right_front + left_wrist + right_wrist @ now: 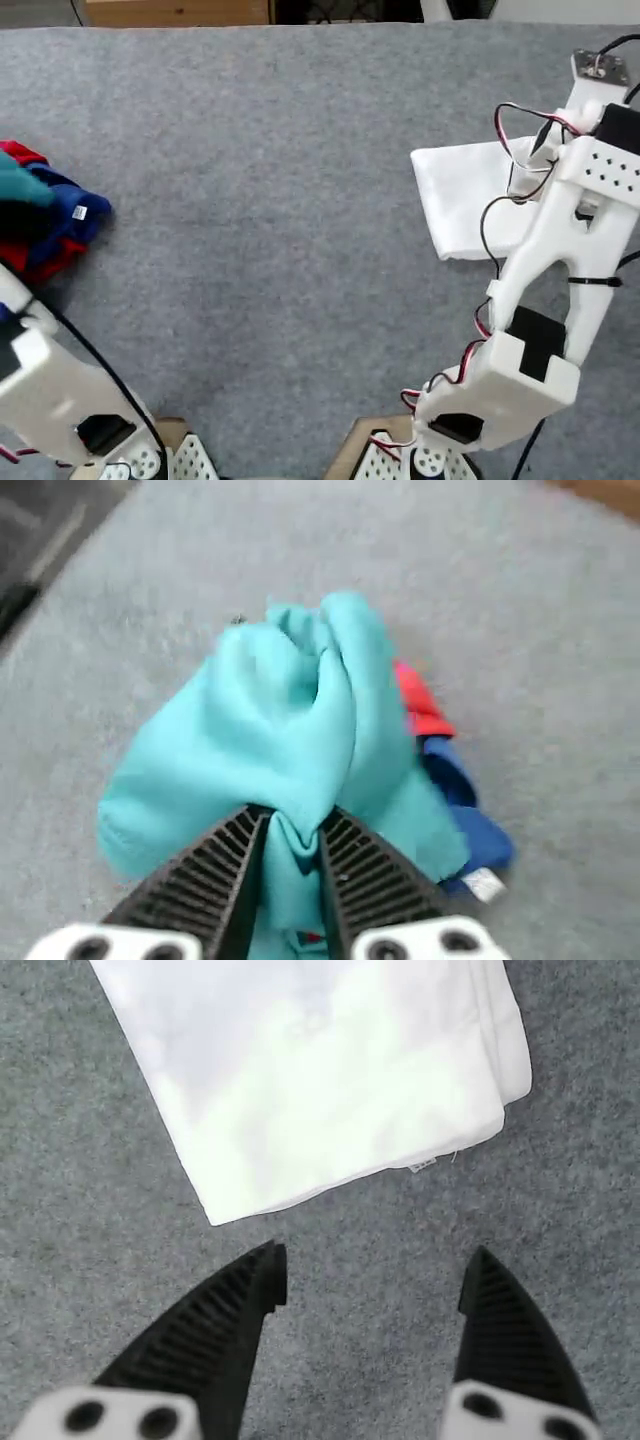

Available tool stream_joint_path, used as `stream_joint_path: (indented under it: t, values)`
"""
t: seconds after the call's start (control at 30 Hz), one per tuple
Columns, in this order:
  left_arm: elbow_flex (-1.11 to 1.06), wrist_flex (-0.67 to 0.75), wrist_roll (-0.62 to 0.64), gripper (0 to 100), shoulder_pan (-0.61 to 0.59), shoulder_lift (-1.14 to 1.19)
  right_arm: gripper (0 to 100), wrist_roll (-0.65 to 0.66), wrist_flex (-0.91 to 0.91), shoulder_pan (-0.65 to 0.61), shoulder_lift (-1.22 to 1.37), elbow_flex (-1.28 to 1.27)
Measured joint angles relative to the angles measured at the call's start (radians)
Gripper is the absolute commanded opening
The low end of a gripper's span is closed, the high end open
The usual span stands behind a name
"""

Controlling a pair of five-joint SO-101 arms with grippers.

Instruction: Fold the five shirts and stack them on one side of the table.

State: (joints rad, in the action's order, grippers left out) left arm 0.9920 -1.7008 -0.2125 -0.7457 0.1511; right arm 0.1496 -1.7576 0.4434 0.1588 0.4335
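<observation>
A folded white shirt (pixel 465 198) lies flat on the right side of the grey table; it is the pale rectangle (pixel 310 1070) in the right wrist view. My right gripper (pixel 375 1270) hangs open over bare cloth just beside that shirt's edge, holding nothing. At the table's left edge sits a heap of crumpled shirts: a teal shirt (pixel 290 730) on top, a red shirt (pixel 418 702) and a blue shirt (pixel 465 815) beneath. The same heap (pixel 45 215) lies at the left in the high view. My left gripper (pixel 293 825) is shut on a fold of the teal shirt.
Grey felt covers the table (pixel 270 180), with open room across its middle and far side. The right arm's white body (pixel 540 300) stretches over the table's right part. A wooden edge (pixel 180 10) runs along the back.
</observation>
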Motion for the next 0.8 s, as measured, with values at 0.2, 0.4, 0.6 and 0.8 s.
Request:
stream_joint_path:
  t: [0.2, 0.4, 0.6, 0.8]
  values:
    - [0.104, -0.052, 0.002, 3, 0.256, -0.209, 27.6, 0.0, 0.0, 0.0, 0.0, 0.0]
    - [-0.066, -0.054, 0.058, 3, 0.621, -0.434, 27.6, 0.0, 0.0, 0.0, 0.0, 0.0]
    - [-0.578, -0.049, 0.123, 3, 0.993, -0.563, 27.6, 0.0, 0.0, 0.0, 0.0, 0.0]
    - [-1.125, 0.104, 0.132, 20, 1.297, -0.575, 27.6, 0.0, 0.0, 0.0, 0.0, 0.0]
